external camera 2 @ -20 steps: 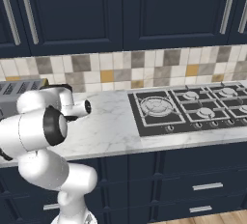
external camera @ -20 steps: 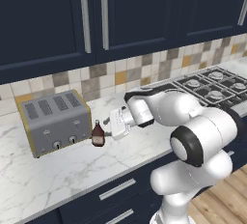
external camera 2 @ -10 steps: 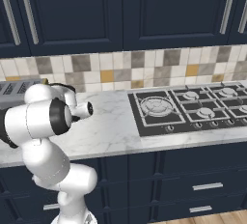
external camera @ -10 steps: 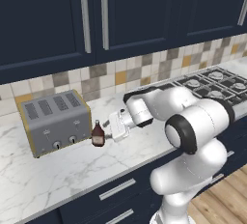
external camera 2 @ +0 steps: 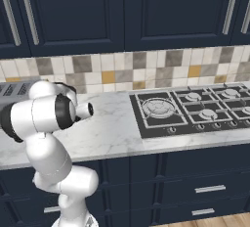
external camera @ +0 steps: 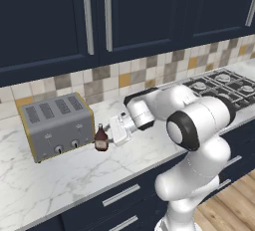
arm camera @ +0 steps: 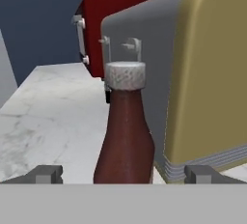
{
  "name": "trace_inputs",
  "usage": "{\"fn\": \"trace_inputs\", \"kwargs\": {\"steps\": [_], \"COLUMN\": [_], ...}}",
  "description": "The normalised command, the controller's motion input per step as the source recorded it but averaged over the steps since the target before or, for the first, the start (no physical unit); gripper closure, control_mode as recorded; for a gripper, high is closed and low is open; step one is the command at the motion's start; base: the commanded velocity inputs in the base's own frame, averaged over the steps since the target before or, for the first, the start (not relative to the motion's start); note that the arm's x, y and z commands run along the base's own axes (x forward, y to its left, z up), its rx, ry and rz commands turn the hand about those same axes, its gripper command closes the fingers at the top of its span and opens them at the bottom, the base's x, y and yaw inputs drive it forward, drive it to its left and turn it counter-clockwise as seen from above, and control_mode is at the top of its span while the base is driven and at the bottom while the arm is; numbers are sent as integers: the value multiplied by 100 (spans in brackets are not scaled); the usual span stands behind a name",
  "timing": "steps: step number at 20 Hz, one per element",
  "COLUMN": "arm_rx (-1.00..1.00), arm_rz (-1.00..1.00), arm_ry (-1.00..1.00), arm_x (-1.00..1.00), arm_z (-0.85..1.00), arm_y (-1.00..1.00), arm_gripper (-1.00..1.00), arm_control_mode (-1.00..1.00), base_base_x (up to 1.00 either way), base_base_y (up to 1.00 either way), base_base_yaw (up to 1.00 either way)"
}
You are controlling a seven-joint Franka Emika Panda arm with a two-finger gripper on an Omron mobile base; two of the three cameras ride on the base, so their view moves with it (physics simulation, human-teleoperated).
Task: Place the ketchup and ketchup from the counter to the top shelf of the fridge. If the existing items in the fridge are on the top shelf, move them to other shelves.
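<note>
1. The dark maroon ketchup bottle [external camera: 101, 138] is seen upright on the marbled tabletop [external camera: 60, 180], just beside the front corner of the grey toaster [external camera: 56, 125].
2. The gripper [external camera: 110, 134] is held level just beside the bottle, on the side away from the toaster; the fingers [arm camera: 46, 174] are spread fully apart, pointing at the bottle's body, with nothing clamped.
3. Over the past second the arm's elbow is seen to have swung while the hand has barely shifted beside the toaster.
4. The approach is not yet finished; moving forward around the bottle and closing on it is what remains before any trip to the fridge.
</note>
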Motion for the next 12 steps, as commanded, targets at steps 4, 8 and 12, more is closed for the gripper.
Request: {"fn": "trace_inputs", "kwargs": {"steps": [4,8,12], "arm_rx": [0,0,0], "arm_rz": [0,0,0], "arm_ry": [0,0,0], "arm_x": [13,0,0], "arm_z": [-5,-9,-9], "arm_y": [13,14,16], "arm_gripper": [-100,-100,-100], "arm_control_mode": [-100,-100,-100], "base_base_x": [0,0,0], "base_base_y": [0,0,0], "base_base_yaw": [0,0,0]}}
